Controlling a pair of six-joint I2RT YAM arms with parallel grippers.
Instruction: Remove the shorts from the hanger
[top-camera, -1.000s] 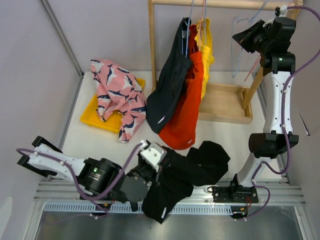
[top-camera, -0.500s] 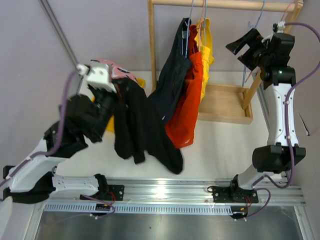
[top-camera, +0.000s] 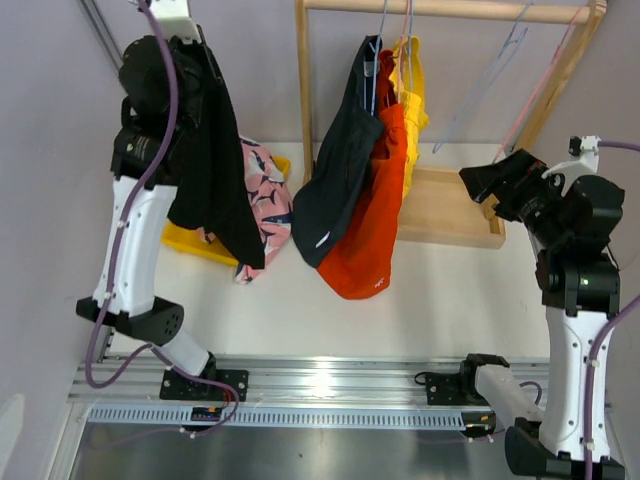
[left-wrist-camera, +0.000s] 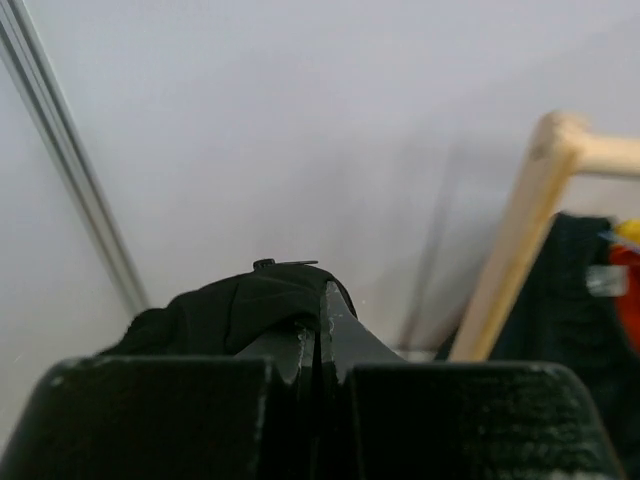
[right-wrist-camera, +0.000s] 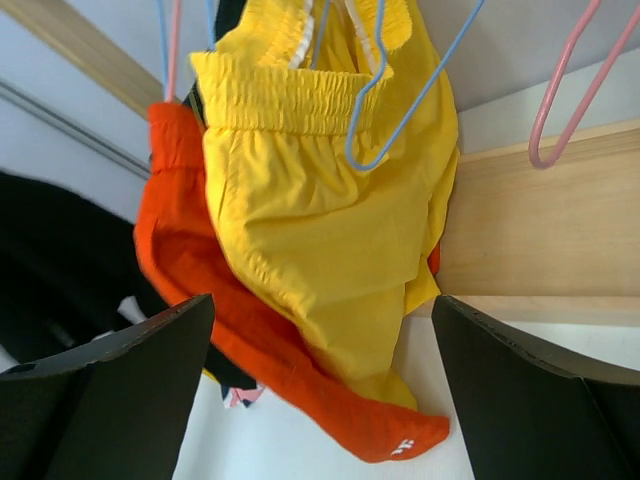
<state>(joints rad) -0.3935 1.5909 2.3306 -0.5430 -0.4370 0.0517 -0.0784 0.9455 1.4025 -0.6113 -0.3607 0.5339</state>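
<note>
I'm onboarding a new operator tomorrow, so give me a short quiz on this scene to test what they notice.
1. Which shorts does the left gripper grip? A yellow, B black, C pink printed.
2. True or false: the right gripper is shut.
3. How many pairs of shorts hang on the wooden rack?

Key:
1. B. It grips the black shorts, lifted high above the table.
2. False. Its jaws stand open and hold nothing.
3. Three: the slate grey shorts, the orange-red shorts and the yellow shorts.
</note>
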